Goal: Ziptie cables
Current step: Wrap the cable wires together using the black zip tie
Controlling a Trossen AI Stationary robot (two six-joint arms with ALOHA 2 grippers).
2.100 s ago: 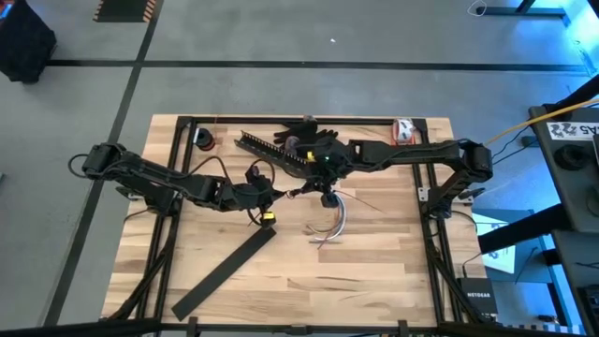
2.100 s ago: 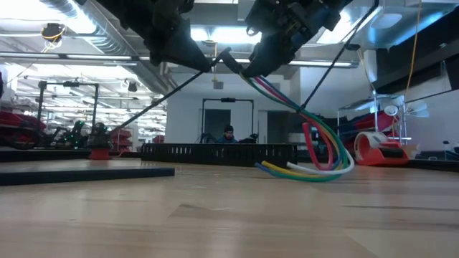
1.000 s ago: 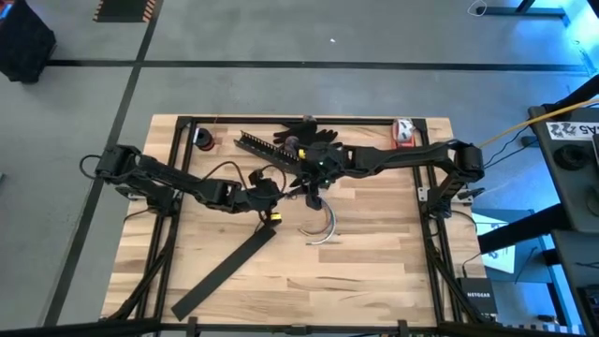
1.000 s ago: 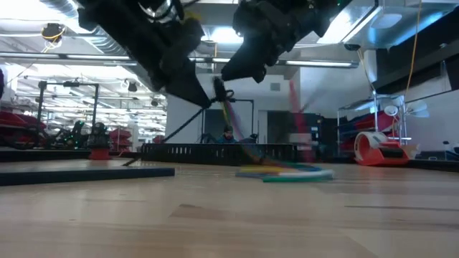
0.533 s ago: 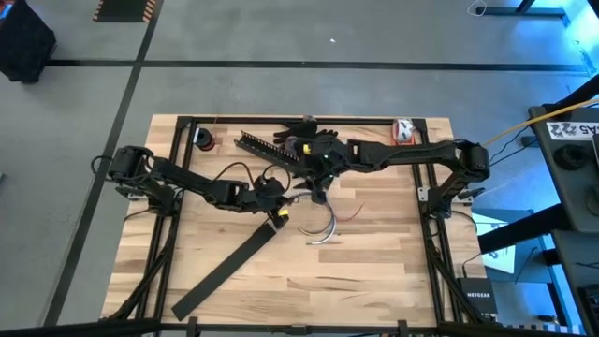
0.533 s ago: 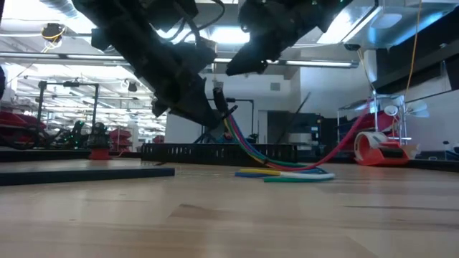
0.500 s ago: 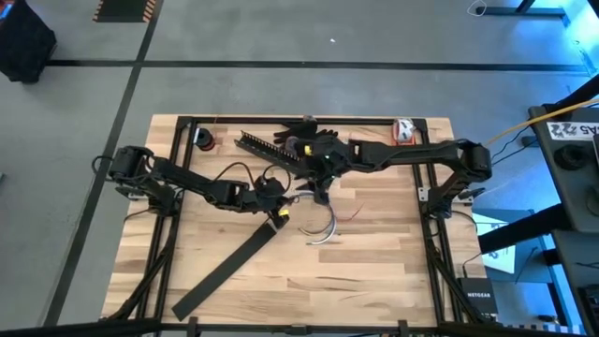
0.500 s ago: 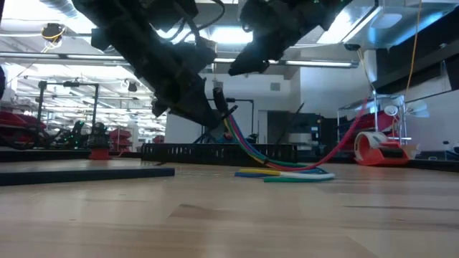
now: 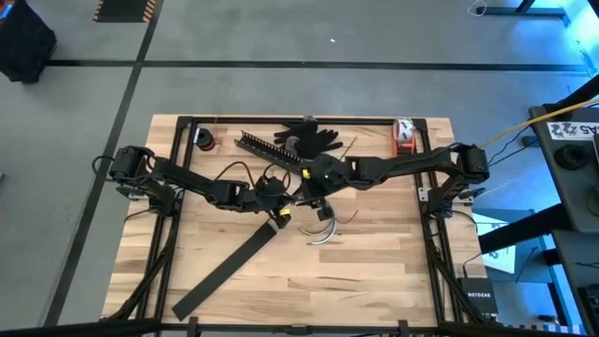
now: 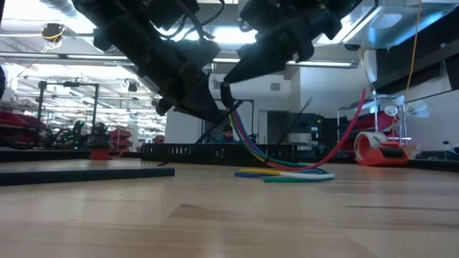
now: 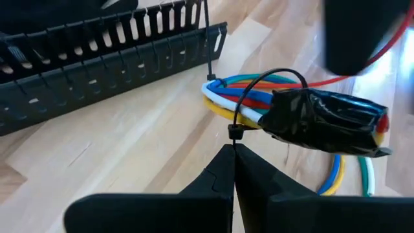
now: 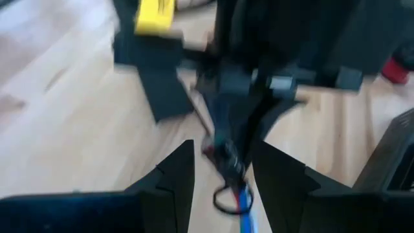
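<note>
The cables (image 11: 228,89) are a bundle of coloured wires with a black-taped stretch (image 11: 323,116). The thin black ziptie (image 11: 275,72) loops around the bundle. My left gripper (image 11: 233,155) is shut on the ziptie below the loop, left of the bundle in the high view (image 9: 285,202). One end of the bundle hangs raised from the loop (image 10: 237,125). The wires' other ends (image 10: 287,174) lie on the table. My right gripper (image 12: 223,150) stands open just over the raised end (image 9: 318,199). I cannot tell whether it touches the bundle. My left gripper pinches the ziptie between its two fingertips, right by the small head (image 11: 233,133) where the loop closes. The fingers slant down from the table's left side. The loop stands up from the fingertips around the cables, and that end of the bundle is off the table.
A long black comb-slotted bar (image 9: 267,148) lies just beyond the grippers, with a dark glove-like heap (image 9: 314,136) behind it. A flat black strip (image 9: 225,271) lies aslant at the near left. A red-and-white object (image 9: 402,133) and a small red reel (image 9: 203,140) sit along the far edge.
My right gripper drew back toward the far edge, then came down again beside the raised end of the bundle, rolling as it went. My left gripper has rolled and sunk a little with the ziptie. One red wire has swung out toward the table's right edge.
</note>
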